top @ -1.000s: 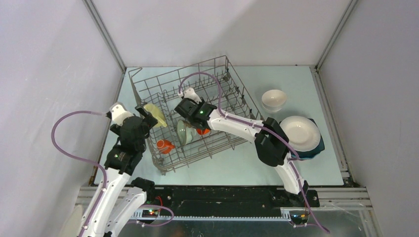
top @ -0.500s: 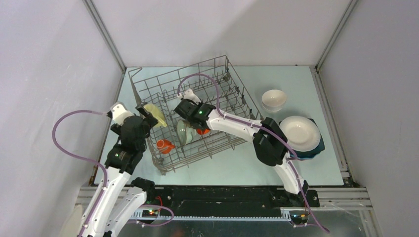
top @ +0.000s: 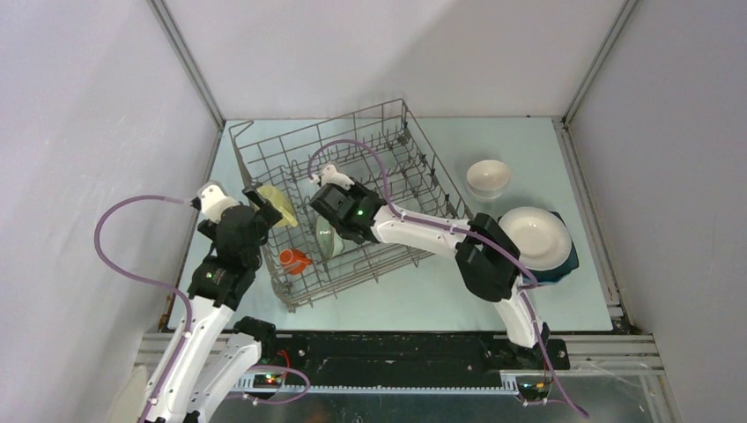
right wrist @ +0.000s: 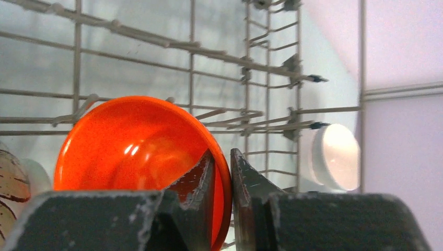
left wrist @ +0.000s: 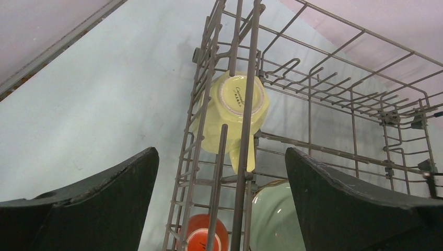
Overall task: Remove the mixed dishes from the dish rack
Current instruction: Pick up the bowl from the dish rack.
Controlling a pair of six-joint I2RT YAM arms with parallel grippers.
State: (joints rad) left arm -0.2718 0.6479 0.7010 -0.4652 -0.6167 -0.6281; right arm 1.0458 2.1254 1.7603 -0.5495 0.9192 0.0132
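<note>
The grey wire dish rack point(top: 310, 132) stands at the table's middle left. My right gripper point(right wrist: 223, 172) is inside it and shut on the rim of an orange bowl point(right wrist: 136, 151), one finger inside and one outside. In the top view the right gripper point(top: 339, 210) hides that bowl. A pale green bowl point(top: 324, 238), a small orange mug point(top: 293, 260) and a pale yellow cup point(top: 277, 204) lie in the rack's left part. My left gripper point(top: 262, 208) is open just outside the rack's left wall. Its wrist view shows the cup point(left wrist: 235, 112), the mug point(left wrist: 206, 235) and the green bowl point(left wrist: 274, 217) through the wires.
A white bowl point(top: 487, 176) sits on the table right of the rack and shows in the right wrist view point(right wrist: 337, 156). A white plate point(top: 535, 236) lies on a dark blue plate point(top: 565, 263) at the right. Walls close in the table on three sides.
My right gripper has shifted a little up and away inside the rack with the orange bowl, which the wrist now covers from above. The left arm has barely moved.
</note>
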